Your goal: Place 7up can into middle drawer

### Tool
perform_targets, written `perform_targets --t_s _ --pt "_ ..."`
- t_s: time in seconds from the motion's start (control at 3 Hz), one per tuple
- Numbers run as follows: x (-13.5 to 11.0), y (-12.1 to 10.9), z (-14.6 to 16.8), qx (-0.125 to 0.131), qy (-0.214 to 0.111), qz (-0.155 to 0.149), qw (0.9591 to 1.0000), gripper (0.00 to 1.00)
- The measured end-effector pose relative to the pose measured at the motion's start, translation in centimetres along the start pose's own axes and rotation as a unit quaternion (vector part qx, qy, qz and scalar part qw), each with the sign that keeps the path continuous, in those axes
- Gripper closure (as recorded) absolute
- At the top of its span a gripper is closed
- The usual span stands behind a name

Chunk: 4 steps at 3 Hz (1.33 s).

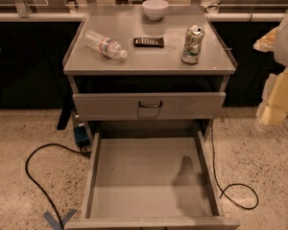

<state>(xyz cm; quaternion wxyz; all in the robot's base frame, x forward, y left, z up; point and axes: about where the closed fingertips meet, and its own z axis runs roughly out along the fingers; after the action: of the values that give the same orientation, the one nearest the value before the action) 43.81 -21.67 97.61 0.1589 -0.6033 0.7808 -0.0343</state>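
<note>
The 7up can (192, 44), green and white with a silver top, stands upright on the right side of the grey cabinet top (149, 59). Below, the middle drawer (134, 176) is pulled fully open; it is a wide grey tray with a bare floor and nothing in it. My gripper (274, 97) shows as pale, cream-coloured shapes at the right edge of the view. It is to the right of the cabinet, higher than the can, and well apart from both can and drawer.
On the cabinet top lie a clear water bottle (105, 45) on its side, a small black flat object (149, 42) and a white bowl (155, 8). A closed drawer front with a dark handle (150, 105) sits above the open drawer. Black cables (36, 176) run over the floor on both sides.
</note>
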Motion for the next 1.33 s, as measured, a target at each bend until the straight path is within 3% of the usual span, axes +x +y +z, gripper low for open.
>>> perform_targets --t_s 0.33,0.67,1.33 --pt "0.0 -0.1 0.0 0.001 -0.001 0.0 1.0 0.0" --pt "-0.4 -2.1 1.5 0.012 -0.018 -0.008 0.9997 0.0" --pt "0.0 -11.2 7.4 0.065 -0.04 0.022 0.9968 0.0"
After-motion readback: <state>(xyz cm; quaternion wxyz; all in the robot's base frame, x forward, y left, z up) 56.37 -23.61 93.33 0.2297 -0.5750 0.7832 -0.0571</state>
